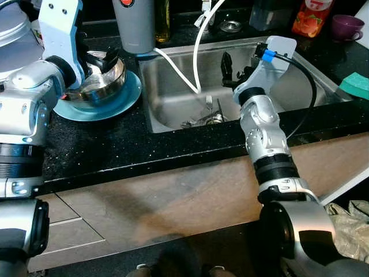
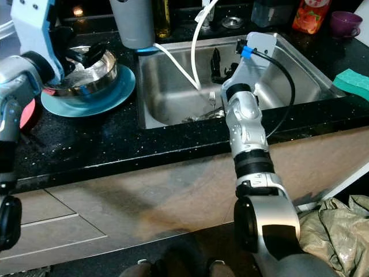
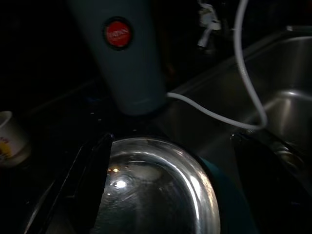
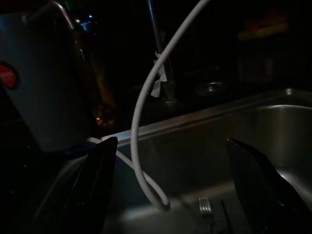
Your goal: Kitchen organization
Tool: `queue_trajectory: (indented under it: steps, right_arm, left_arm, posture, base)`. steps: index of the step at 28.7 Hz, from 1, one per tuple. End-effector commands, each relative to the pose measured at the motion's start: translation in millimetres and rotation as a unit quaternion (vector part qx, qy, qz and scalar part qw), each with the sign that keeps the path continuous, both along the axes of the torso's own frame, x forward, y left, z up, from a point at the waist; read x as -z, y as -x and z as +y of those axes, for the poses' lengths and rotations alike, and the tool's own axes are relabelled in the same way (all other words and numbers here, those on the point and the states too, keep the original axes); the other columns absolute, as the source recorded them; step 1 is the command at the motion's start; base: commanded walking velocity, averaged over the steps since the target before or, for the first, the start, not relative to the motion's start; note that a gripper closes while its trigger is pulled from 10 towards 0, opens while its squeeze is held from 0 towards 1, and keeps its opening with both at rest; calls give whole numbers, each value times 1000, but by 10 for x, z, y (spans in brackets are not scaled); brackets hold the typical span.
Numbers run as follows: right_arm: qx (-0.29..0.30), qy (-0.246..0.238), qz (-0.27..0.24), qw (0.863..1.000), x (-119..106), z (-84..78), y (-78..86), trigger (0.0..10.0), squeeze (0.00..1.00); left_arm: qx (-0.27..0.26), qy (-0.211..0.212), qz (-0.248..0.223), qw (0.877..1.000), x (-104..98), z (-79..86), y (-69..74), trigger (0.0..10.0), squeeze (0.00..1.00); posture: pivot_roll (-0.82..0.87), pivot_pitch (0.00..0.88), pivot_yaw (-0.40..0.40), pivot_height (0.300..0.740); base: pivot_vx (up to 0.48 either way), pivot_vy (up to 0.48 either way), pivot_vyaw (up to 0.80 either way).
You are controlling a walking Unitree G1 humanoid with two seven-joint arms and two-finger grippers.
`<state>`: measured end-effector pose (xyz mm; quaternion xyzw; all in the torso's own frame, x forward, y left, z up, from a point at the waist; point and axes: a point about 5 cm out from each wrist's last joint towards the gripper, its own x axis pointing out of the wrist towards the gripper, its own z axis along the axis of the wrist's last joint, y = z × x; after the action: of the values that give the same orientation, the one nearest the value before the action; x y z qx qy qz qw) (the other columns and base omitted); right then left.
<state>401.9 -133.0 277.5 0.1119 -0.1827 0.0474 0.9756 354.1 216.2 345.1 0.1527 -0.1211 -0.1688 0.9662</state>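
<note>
So the robot's parked in front of a black speckled stone surface (image 1: 115, 150) with a stainless steel sink basin (image 1: 173, 86) let into it, and both arms are up over the work. The left tool (image 1: 99, 62) is right at a shiny round steel bowl (image 1: 95, 81) that sits on a flat light-blue plate (image 1: 124, 101), just beside the sink's left edge. In the left wrist view its two black fingers (image 3: 90, 180) stand spread on either side of the bowl's rim, so it's open wide and straddling the bowl, not clamped on anything; my guess is it's lining up to lift the bowl off the plate. The right tool (image 1: 228, 72) hangs above the basin with its fingers (image 4: 97, 180) also wide apart and empty, pointing down toward a silver metal fork (image 1: 209, 104) lying in a small heap of cutlery at the drain. That looks like the next thing to get fished out. A thin white hose (image 1: 199, 52) loops down into the sink between the tool and the back wall, and it could snag on the way in. Behind the bowl stands a tall grey cylinder flask with a red badge (image 1: 135, 23), and off at the right end there's a green sponge (image 1: 356, 85), an orange juice carton (image 1: 311, 16) and a purple cup (image 1: 347, 26), all well apart from the action.
</note>
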Motion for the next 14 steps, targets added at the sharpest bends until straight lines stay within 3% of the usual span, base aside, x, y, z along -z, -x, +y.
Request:
queue_trajectory:
  steps: [1,4,8,14]
  right_arm:
    - [-7,0,1,1000,-12,36,24,10000,0]
    - [-10,1,0,1000,-29,38,32,10000,0]
    - [-13,5,-1,1000,-33,29,50,10000,0]
    - [-20,11,-2,1000,-32,70,64,10000,0]
  left_arm:
    - [33,-38,34,998,69,45,28,10000,0]
    - [-16,-41,52,998,59,180,-19,10000,0]
    - [-133,40,48,989,21,525,-131,10000,0]
    - [-168,131,116,970,282,629,-229,10000,0]
  posture:
    - [81,139,23,740]
    - [77,141,22,740]
    - [72,141,15,740]
    - [64,140,15,740]
  base:
    - [0,0,0]
    - [0,0,0]
    - [0,0,0]
    - [0,0,0]
